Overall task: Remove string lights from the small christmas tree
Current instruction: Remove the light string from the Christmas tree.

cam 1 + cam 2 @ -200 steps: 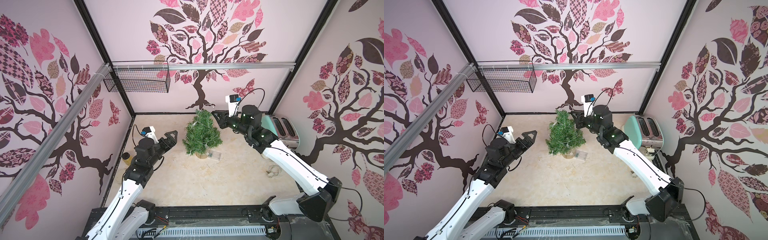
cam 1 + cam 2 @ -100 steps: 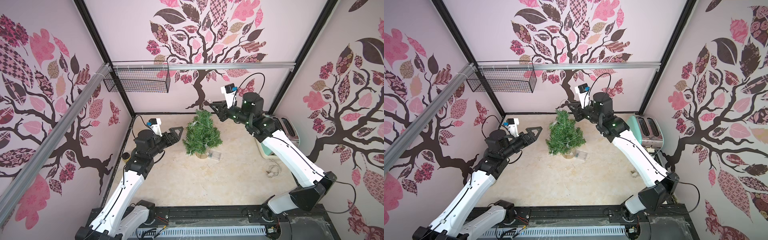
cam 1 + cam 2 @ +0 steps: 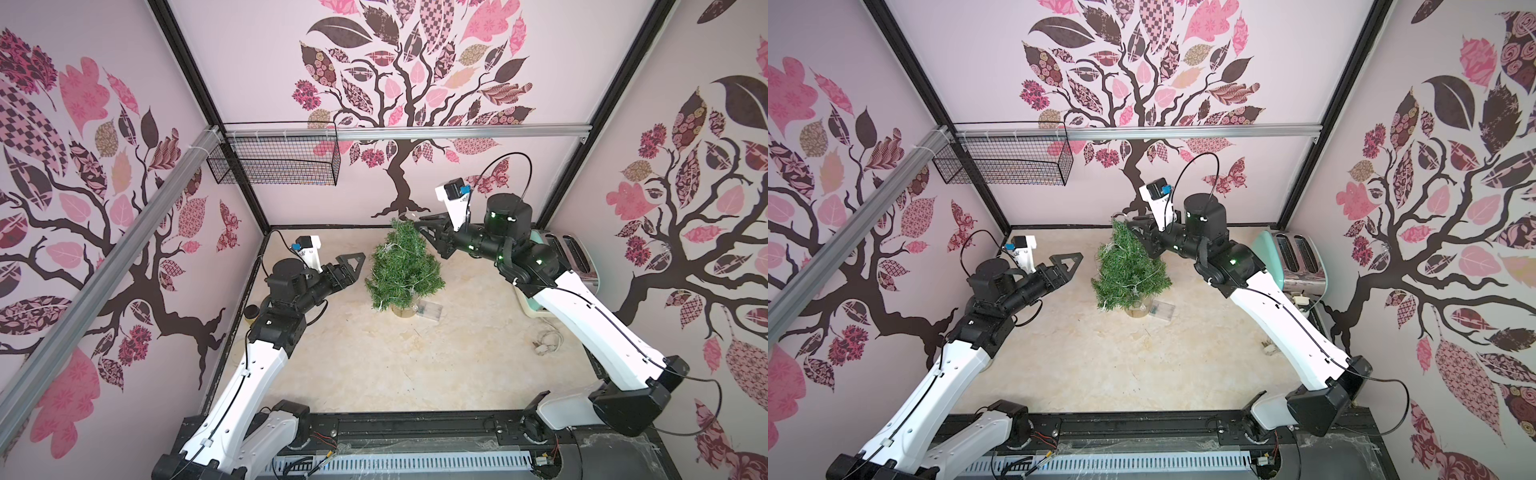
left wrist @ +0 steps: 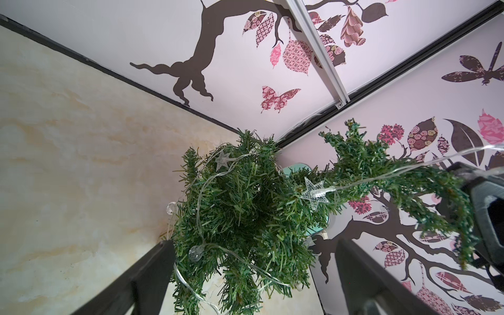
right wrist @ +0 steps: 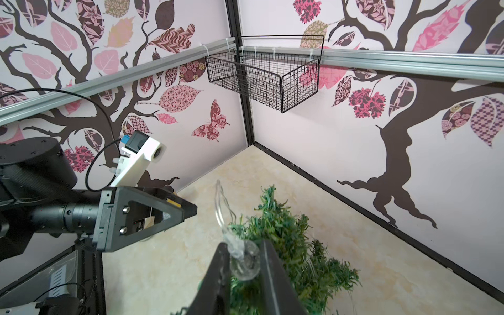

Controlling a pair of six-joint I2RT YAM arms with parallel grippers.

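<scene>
The small christmas tree (image 3: 402, 266) (image 3: 1128, 270) stands upright on its tan base near the back of the table. The string lights (image 4: 313, 192) wind round its branches, and their clear box (image 3: 430, 309) (image 3: 1162, 311) lies beside the base. At the treetop my right gripper (image 3: 415, 222) (image 3: 1130, 222) (image 5: 244, 245) is shut on a round clear bulb (image 5: 245, 263) of the string lights, with a loop of wire rising above it. My left gripper (image 3: 357, 262) (image 3: 1073, 259) (image 4: 255, 242) is open, level with the tree's left side and just short of the branches.
A mint toaster (image 3: 577, 257) (image 3: 1300, 257) stands at the right wall behind the right arm. A white cord with a plug (image 3: 548, 343) lies on the table at the right. A black wire basket (image 3: 274, 162) hangs in the back left corner. A small dark jar (image 3: 251, 311) sits by the left wall.
My left gripper has risen a little beside the tree, still open. My right gripper has risen a little at the treetop, still shut on the bulb.
</scene>
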